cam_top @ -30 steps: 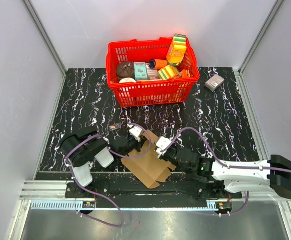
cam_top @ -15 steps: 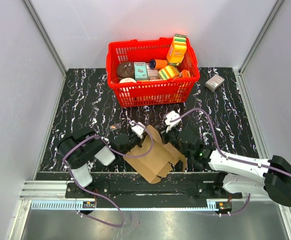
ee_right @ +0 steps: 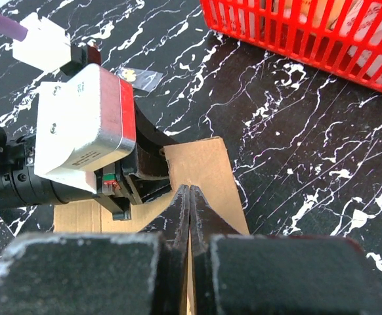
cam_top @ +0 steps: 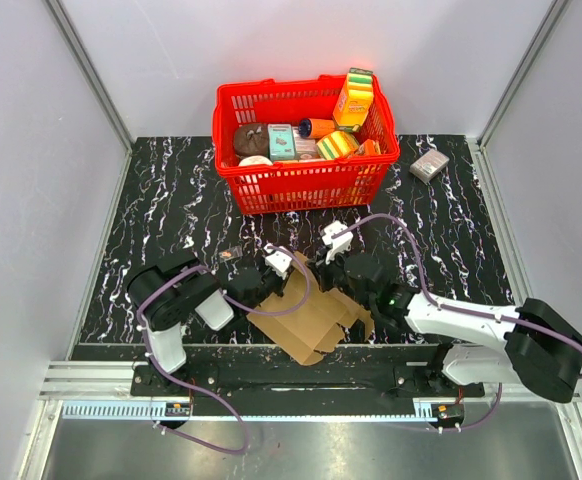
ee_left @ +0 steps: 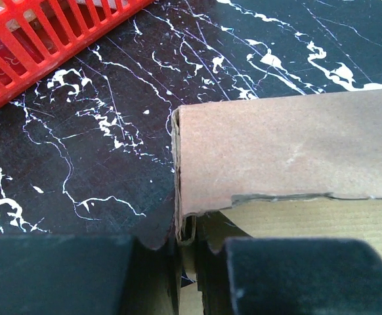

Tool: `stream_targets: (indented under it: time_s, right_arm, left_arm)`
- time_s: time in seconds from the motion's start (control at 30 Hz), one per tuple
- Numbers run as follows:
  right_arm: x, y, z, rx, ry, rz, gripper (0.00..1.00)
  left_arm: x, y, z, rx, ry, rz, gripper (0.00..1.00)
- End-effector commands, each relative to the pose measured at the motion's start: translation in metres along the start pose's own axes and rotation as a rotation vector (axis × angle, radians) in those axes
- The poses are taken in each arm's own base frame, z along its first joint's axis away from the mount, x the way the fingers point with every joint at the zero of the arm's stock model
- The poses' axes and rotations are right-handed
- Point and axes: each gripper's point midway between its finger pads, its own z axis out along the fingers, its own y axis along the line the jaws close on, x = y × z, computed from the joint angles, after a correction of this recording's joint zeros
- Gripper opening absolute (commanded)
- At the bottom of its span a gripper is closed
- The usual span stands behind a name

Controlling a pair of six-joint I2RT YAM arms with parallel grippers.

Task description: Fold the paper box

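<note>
Two grippers meet at the paper box (cam_top: 316, 318), which lies partly opened on the black marbled table (cam_top: 171, 210). It sits near the front edge between the arm bases, well apart from the red basket (cam_top: 306, 185). Your left gripper (ee_left: 187, 241) is nearly closed, its jaws pinching the thin edge of one brown panel at a corner; the wrist view shows the board wedged between the fingers. Your right gripper (ee_right: 190, 200) is fully closed with nothing between its jaws. Its tip points at a flap just beside the left gripper, and you cannot tell whether it touches the board.

Treat the box as light and fairly stiff across the panels but weak at the creases. It will probably slide or swing on the smooth table if you push it unheld, and a hard pinch may dent an edge. Take hold on a panel edge close to a crease, as the left does. Use the closed right tip as a pusher against flap faces.
</note>
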Motion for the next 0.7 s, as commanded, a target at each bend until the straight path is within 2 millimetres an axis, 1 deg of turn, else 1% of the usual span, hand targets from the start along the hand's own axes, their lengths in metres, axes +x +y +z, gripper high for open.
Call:
stream_targets:
  time_s: [0.0, 0.27, 0.53, 0.57, 0.6, 0.63, 0.67]
  right_arm:
    - [-0.004, 0.006, 0.007, -0.028, -0.024, 0.042, 0.0]
    - [0.019, 0.007, 0.015, -0.036, 0.032, 0.044, 0.0]
    - [0.027, -0.001, 0.016, -0.002, 0.027, 0.05, 0.0]
    - [0.031, -0.001, 0.017, -0.002, 0.04, 0.047, 0.0]
    - [0.031, 0.0, 0.017, -0.005, 0.04, 0.049, 0.0]
    - [0.034, 0.0, 0.017, -0.005, 0.046, 0.047, 0.0]
    - [0.036, 0.0, 0.018, -0.007, 0.052, 0.049, 0.0]
  left_arm:
    - [-0.087, 0.005, 0.002, -0.031, -0.352, -0.019, 0.07]
    - [-0.082, 0.005, 0.002, -0.034, -0.339, -0.023, 0.11]
    - [-0.077, 0.004, 0.002, -0.037, -0.327, -0.029, 0.12]
    - [-0.077, 0.004, 0.002, -0.037, -0.327, -0.028, 0.13]
    - [-0.077, 0.004, 0.002, -0.037, -0.325, -0.029, 0.14]
    - [-0.077, 0.004, 0.002, -0.038, -0.327, -0.03, 0.25]
    - [-0.078, 0.005, 0.002, -0.041, -0.328, -0.03, 0.3]
